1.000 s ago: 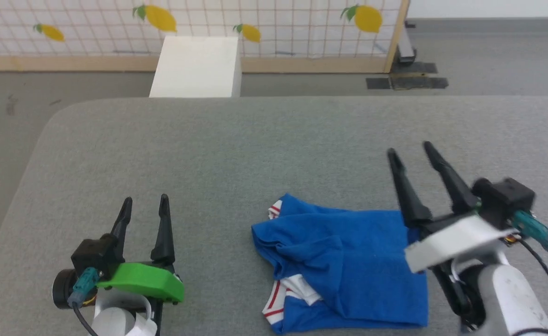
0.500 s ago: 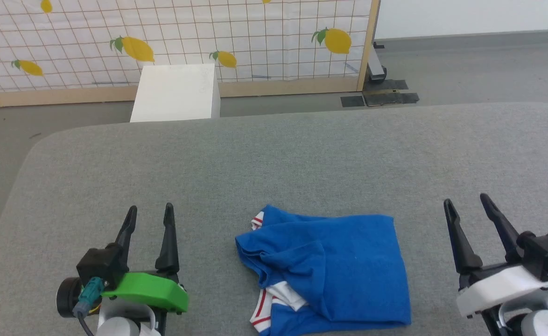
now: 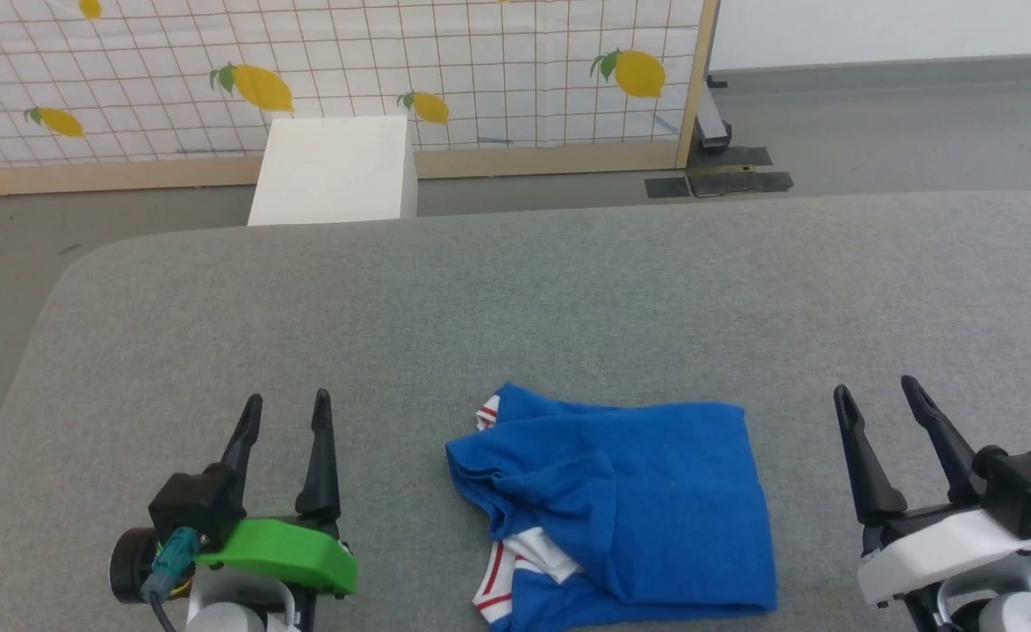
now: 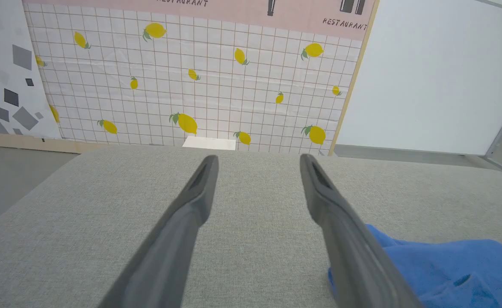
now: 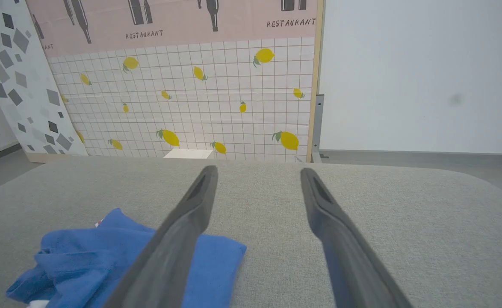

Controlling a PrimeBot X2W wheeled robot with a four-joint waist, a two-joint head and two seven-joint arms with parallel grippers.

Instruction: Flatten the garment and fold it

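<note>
Flanking the garment [image 3: 638, 491], left claw [image 3: 287, 398] and right claw [image 3: 875, 386], well above the table, both spread

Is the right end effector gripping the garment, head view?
No, the right end effector hangs open beside the garment, with bare grey table between them.
</note>
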